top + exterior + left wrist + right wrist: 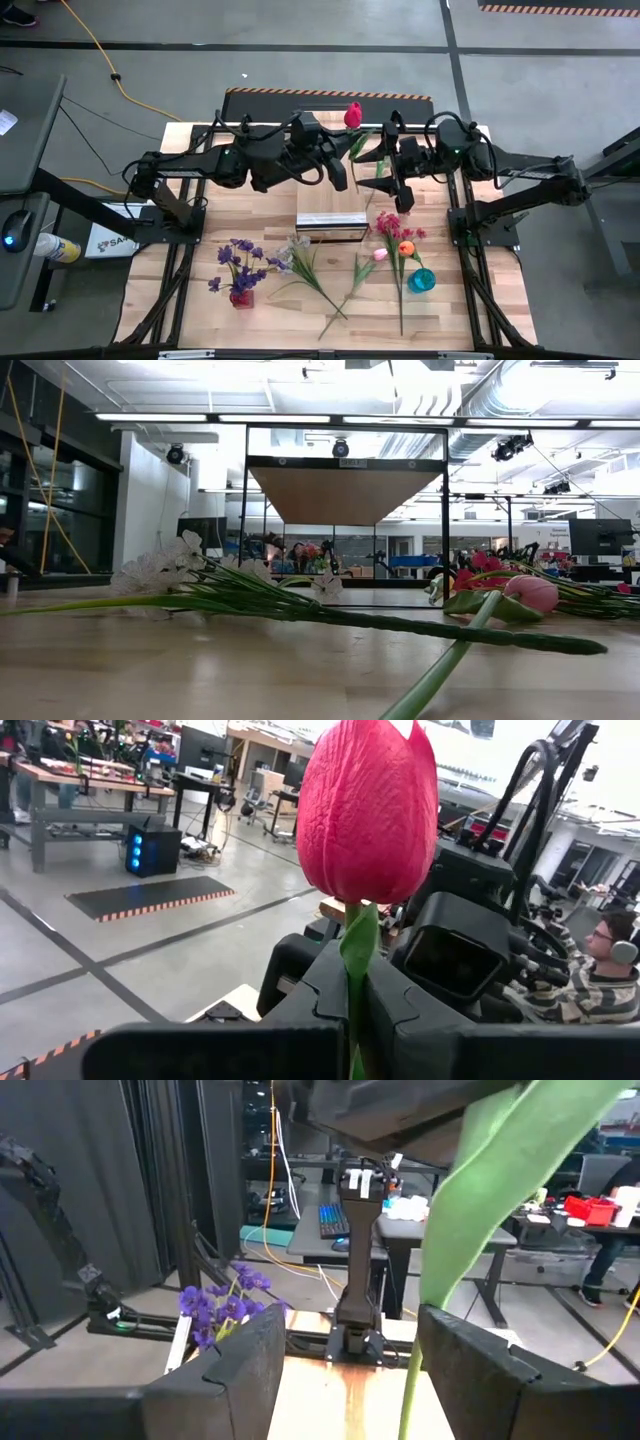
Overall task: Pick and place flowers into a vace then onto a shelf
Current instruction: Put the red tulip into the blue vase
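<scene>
A red tulip (353,115) is held over the middle of the table, with my left gripper (355,1020) shut on its green stem. My right gripper (350,1370) faces it from the right, open. The stem's lower part (410,1380) and a leaf (480,1200) hang between its fingers, close to one of them. On the table lie a white spray (300,255) and a pink tulip (379,254). Beside them are an orange tulip (406,248) and a red spray (390,224) by a teal vase (421,280). The shelf (330,222) stands mid-table. My left gripper pinches the tulip's stem (354,975) between its two fingers, a short way below the blossom. The fingers come level from the table's left and lie across the stem. The tulip is lifted clear of the table, its blossom toward the far edge. Whether my right gripper touches the stem, I cannot tell.
Purple flowers stand in a small red vase (241,297) at the near left. Black frame posts (190,215) rise at both sides of the wooden table. Long stems (400,625) lie across the near part of the table.
</scene>
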Robot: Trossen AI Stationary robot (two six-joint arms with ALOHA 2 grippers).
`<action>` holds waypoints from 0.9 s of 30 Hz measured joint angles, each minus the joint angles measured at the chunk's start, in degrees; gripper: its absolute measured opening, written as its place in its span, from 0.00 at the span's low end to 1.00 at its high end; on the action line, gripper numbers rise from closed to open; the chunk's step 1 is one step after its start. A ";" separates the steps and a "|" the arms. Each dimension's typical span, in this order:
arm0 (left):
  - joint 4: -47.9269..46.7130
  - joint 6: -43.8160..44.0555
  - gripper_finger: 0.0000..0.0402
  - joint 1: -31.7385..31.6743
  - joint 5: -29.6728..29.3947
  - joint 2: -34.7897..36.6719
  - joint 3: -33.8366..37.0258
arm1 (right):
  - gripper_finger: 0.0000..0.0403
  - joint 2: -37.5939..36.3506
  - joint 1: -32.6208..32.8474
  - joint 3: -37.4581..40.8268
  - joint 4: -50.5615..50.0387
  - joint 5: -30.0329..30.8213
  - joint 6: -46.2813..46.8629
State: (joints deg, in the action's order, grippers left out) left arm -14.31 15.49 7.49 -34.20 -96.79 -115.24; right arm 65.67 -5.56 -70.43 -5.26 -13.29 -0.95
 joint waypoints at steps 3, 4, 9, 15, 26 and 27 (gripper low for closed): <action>-0.53 -0.17 0.09 0.00 -0.08 0.00 0.00 | 0.55 0.00 -0.22 0.00 -0.06 -0.65 0.98; -0.79 -0.17 0.09 0.00 -0.34 0.00 0.00 | 0.55 -0.06 -0.22 0.00 -0.16 -0.63 0.98; -1.07 -0.16 0.09 0.02 -0.74 0.00 0.00 | 0.55 -0.15 -0.22 0.00 -0.52 -0.08 0.96; -1.96 -0.15 0.09 0.02 -1.16 0.00 0.00 | 0.55 -0.15 -0.22 0.00 -1.53 0.02 0.98; -2.02 1.20 0.09 0.02 -1.33 0.00 0.00 | 0.55 0.55 -1.14 0.00 -1.89 -0.27 0.92; -1.92 1.31 0.09 0.02 -1.33 0.00 0.00 | 0.55 0.80 -1.32 0.00 -1.75 -0.53 0.94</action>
State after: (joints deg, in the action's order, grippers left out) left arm -16.23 16.80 7.51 -35.53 -96.79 -115.24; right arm 66.47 -6.88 -70.43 -7.01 -13.81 -0.01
